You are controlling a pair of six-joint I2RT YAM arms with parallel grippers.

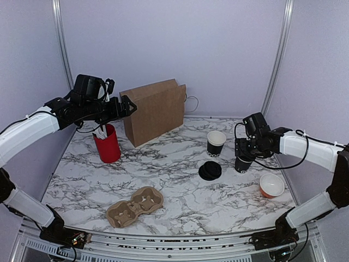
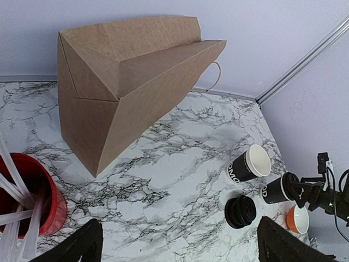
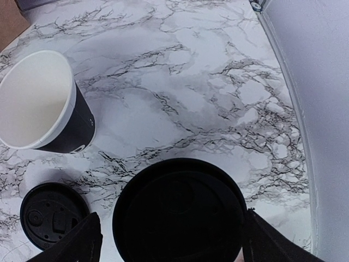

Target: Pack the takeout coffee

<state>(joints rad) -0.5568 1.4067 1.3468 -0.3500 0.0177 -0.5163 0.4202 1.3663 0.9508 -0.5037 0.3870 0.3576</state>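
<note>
Pale lilac walls (image 1: 163,43) enclose a white, grey-veined marble table (image 1: 180,180).

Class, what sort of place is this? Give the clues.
Likely a robot test booth staged as a coffee takeout counter: plain lilac walls, brown paper bag, brown moulded cardboard cup carrier.

table (image 1: 180,191): white marble top | far edge: brown paper bag (image 1: 155,112) | left edge: red cup (image 1: 108,144) | near edge: cardboard cup carrier (image 1: 134,206) | right side: open black cup (image 1: 216,143), loose black lid (image 1: 210,171), takeout coffee (image 1: 243,164), orange bowl (image 1: 271,185)
</note>
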